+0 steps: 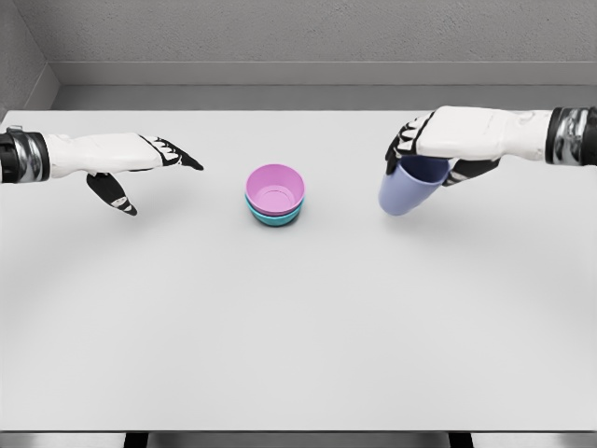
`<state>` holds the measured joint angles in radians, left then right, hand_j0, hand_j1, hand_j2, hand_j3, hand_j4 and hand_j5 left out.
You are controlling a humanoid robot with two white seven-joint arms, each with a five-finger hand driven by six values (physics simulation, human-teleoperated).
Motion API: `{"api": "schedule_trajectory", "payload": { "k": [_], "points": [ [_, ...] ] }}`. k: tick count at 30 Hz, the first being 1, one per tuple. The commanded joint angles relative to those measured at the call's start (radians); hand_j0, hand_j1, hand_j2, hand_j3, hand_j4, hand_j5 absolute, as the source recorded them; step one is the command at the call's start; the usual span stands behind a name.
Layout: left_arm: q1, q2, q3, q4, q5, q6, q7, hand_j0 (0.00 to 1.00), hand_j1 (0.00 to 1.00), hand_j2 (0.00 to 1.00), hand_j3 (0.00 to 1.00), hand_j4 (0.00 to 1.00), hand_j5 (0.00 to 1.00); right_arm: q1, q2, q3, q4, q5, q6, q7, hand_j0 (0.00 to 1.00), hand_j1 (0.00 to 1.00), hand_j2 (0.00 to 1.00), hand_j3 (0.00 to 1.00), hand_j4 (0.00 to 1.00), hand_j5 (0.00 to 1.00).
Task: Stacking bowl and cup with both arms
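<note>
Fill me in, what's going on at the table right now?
The right robot hand holds a lavender cup, tilted and apparently lifted off the white table, to the right of the bowls. In the middle, a pink bowl already sits nested in a teal bowl. The left robot hand hovers open and empty off to the left. The cup has not yet gone into the bowls.

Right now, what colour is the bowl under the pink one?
Teal: the lower bowl peeks out beneath the pink bowl. Head view shows it.
</note>
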<state>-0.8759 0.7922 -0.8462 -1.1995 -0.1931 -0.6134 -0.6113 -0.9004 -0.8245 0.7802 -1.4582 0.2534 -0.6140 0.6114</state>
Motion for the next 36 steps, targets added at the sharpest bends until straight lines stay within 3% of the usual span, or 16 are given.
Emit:
{"api": "schedule_trajectory", "payload": {
  "k": [1,20,26,36],
  "points": [
    [0.0,0.001,0.001,0.0,0.006,0.003,0.0,1.0,1.0,1.0,1.0,1.0,1.0,0.0,0.031,0.001,-0.001,-0.006,0.003,-0.001,0.62,0.62,0.62,0.62,0.62,0.62],
    [0.0,-0.001,0.001,0.0,0.006,0.003,0.0,1.0,1.0,1.0,1.0,1.0,1.0,-0.089,0.212,0.004,0.002,-0.006,0.003,-0.001,0.63,0.63,0.63,0.63,0.63,0.63],
    [0.0,-0.001,0.001,0.0,0.006,0.003,0.0,1.0,1.0,1.0,1.0,1.0,1.0,-0.127,0.272,0.007,0.044,-0.005,0.003,-0.001,0.63,0.63,0.63,0.63,0.63,0.63],
    [0.0,-0.001,0.001,-0.002,0.006,0.003,0.0,1.0,1.0,1.0,1.0,1.0,1.0,-0.132,0.308,0.024,0.047,-0.003,0.003,-0.001,0.63,0.63,0.63,0.63,0.63,0.63]
  ]
}}
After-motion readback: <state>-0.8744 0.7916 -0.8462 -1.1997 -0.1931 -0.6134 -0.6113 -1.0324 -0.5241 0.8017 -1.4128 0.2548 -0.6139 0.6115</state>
